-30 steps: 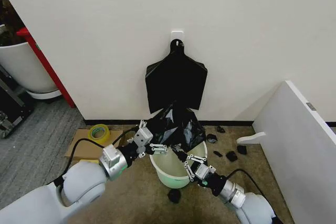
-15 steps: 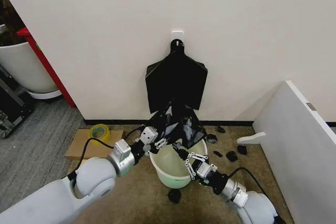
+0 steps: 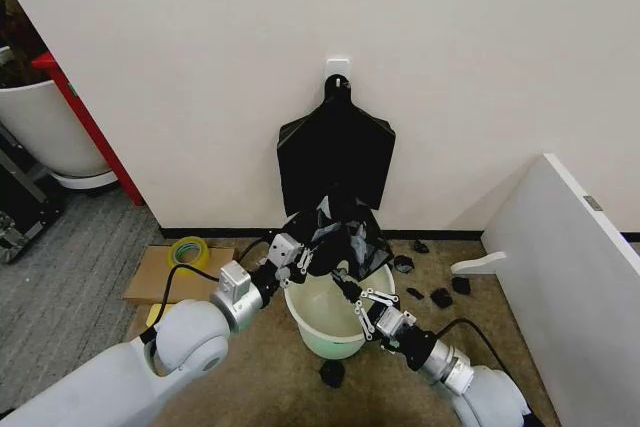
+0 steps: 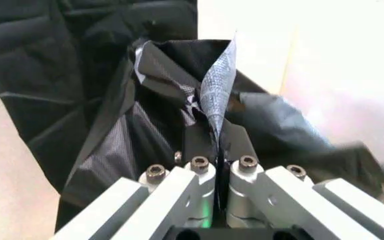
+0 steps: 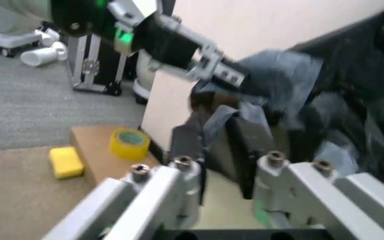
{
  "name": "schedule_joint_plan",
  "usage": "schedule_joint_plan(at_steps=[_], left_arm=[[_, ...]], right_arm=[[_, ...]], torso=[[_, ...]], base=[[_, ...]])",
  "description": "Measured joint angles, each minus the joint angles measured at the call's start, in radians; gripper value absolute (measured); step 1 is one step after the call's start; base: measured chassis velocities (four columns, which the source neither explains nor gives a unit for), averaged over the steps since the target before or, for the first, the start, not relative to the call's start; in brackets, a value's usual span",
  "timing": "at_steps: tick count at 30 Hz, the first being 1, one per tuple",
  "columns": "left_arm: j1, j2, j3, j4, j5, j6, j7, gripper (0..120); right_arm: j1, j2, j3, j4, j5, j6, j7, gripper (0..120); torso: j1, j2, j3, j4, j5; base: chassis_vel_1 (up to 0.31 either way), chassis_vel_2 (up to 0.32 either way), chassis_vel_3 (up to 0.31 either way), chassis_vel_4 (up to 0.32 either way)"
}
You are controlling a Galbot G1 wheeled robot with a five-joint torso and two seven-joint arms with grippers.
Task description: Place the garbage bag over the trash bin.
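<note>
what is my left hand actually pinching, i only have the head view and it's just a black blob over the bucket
Observer: In the left wrist view the left hand is shut on a thin upright fold of the glossy, crinkled black plastic garbage bag.
Operator: and the right hand, does it have the bag too
Observer: The right wrist view shows the right hand with black bag plastic between its fingers, which are starting to open.
Operator: anything near the bucket on the left i should know about
Observer: The right wrist view shows a yellow tape roll on flat brown cardboard and a yellow sponge-like block on the floor beside it, apart from the round cream-white plastic trash bin.
</note>
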Motion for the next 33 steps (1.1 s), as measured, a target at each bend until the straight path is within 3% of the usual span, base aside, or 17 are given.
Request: schedule_joint_plan(at_steps=[4,7,9,11,14,17,20,23,33], left_arm=[[0.033,-0.005,-0.015,-0.001,0.022,-0.033,0.004,0],[0.093,-0.002,-0.057,-0.008,0.054,-0.052,0.014,0],[0.163,0.003,-0.096,-0.02,0.087,-0.07,0.021,0],[0.182,0.009,-0.108,-0.025,0.098,-0.086,0.025,0],[0.185,0.012,-0.108,-0.028,0.101,-0.091,0.029,0],[0.181,0.015,-0.103,-0.032,0.104,-0.095,0.034,0],[0.176,0.019,-0.097,-0.032,0.104,-0.097,0.037,0],[0.171,0.022,-0.092,-0.031,0.104,-0.101,0.04,0],[0.167,0.026,-0.081,-0.035,0.11,-0.106,0.046,0]], right_arm=[[-0.066,-0.045,0.035,0.034,0.073,-0.048,-0.04,32],[-0.08,-0.08,0.035,0.065,0.177,-0.123,-0.082,38],[-0.08,-0.113,0.032,0.091,0.297,-0.191,-0.154,48],[-0.086,-0.124,0.036,0.113,0.358,-0.225,-0.184,56],[-0.079,-0.117,0.027,0.131,0.384,-0.248,-0.123,64],[-0.033,-0.093,-0.001,0.165,0.44,-0.317,0.061,77],[-0.01,-0.084,-0.016,0.191,0.414,-0.443,0.224,90],[-0.007,-0.082,-0.028,0.187,0.372,-0.515,0.294,98],[0.08,-0.051,-0.121,0.09,0.285,-0.544,0.322,99]], torso=[[0.0,0.0,0.0,-0.0006,0.0001],[0.0,0.0,0.0,-0.0009,0.0002],[0.0,0.0,0.0,0.0008,0.0001],[0.0,0.0,0.0,0.0005,-0.0002],[0.0,0.0,0.0,-0.0004,0.0],[0.0,0.0,0.0,-0.0002,0.0003],[0.0,0.0,0.0,0.0001,-0.0002],[0.0,0.0,0.0,-0.0004,0.0],[0.0,0.0,0.0,-0.0002,-0.0001]], base=[[0.0,0.0,0.0,0.0],[0.0,0.0,0.0,0.0],[0.0,0.0,0.0,0.0],[0.0,0.0,0.0,0.0],[0.0,0.0,0.0,0.0],[0.0,0.0,0.0,0.0],[0.0,0.0,0.0,0.0],[0.0,0.0,0.0,0.0],[0.0,0.0,0.0,0.0]])
